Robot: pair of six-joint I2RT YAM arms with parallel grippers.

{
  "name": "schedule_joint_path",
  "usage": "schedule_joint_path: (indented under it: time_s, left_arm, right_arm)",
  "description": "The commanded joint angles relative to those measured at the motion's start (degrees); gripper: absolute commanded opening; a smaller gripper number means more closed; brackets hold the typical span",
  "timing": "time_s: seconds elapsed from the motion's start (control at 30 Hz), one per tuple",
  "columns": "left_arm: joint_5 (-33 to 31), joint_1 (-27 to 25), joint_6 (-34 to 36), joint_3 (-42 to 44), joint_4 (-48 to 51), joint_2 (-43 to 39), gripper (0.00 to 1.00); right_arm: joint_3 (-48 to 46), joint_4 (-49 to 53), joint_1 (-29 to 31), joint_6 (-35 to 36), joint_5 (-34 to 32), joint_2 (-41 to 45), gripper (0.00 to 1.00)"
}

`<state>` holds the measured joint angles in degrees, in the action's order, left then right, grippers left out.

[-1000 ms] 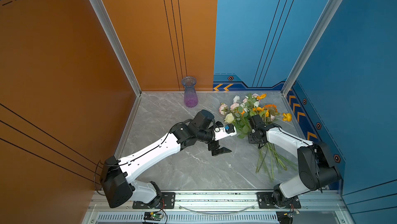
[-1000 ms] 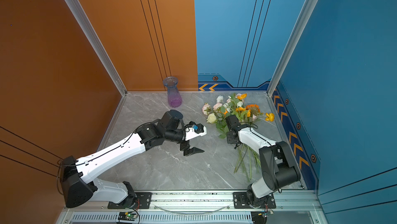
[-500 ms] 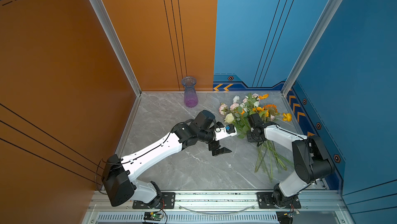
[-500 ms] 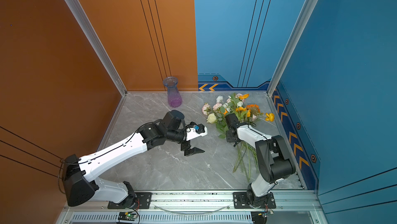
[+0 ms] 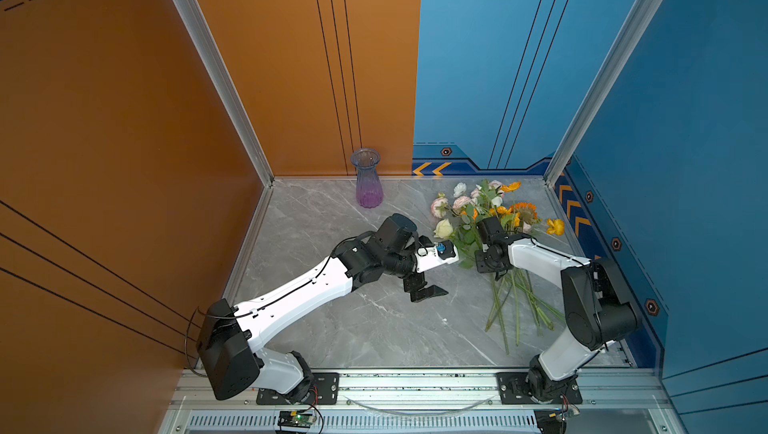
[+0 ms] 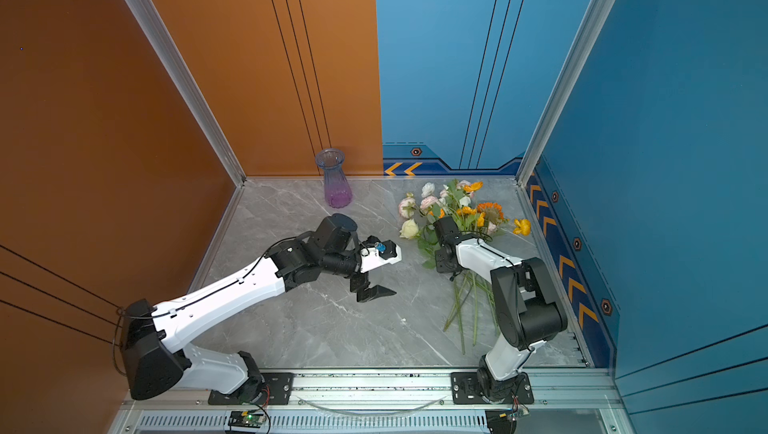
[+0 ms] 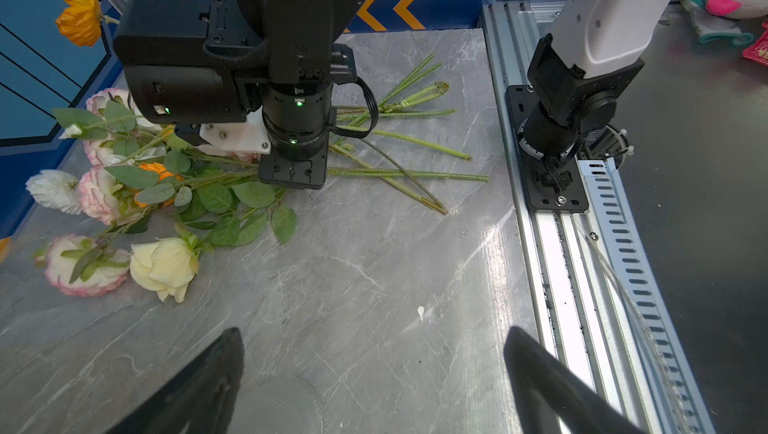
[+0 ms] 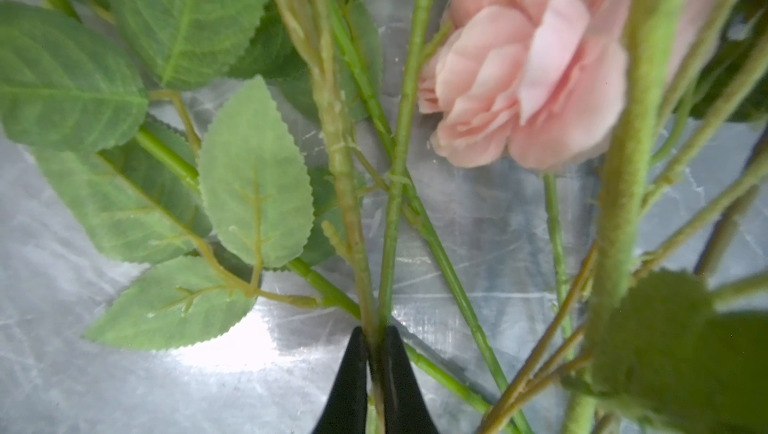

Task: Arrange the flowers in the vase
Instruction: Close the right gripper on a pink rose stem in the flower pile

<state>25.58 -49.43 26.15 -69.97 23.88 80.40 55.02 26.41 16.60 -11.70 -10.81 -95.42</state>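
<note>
Both top views: flowers (image 5: pixel 467 236), pink, white, cream and orange, lying flat at the right of the table (image 5: pixel 353 328), well apart from the vase (image 5: pixel 368 180). Left wrist: left gripper (image 7: pixel 374 369) spread wide, empty. Right wrist: right gripper (image 8: pixel 374 340) pinched onto two green stems (image 8: pixel 345 203).

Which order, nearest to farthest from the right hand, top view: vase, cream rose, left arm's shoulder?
1. cream rose, just left of the right hand.
2. vase, at the back wall, farther left.
3. left arm's shoulder, front-left corner.
</note>
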Motion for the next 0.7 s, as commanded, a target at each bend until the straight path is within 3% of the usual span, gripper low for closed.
schedule_joint_path:
  time_s: [0.0, 0.53, 0.67]
  left_arm:
    - [-0.55, -0.57, 0.81, -1.24, 0.91, 0.62, 0.98]
    - [-0.53, -1.03, 0.98, -1.11, 0.92, 0.99, 0.98]
    - [-0.56, -1.02, 1.00, -1.11, 0.92, 0.98, 0.98]
  right_arm:
    - [0.97, 1.51, 0.36, 0.69, -1.97, 0.98, 0.09]
    - [1.05, 5.80, 1.00, 1.42, -3.77, 6.40, 0.10]
    - [1.05, 6.02, 0.99, 1.70, -3.58, 7.89, 0.00]
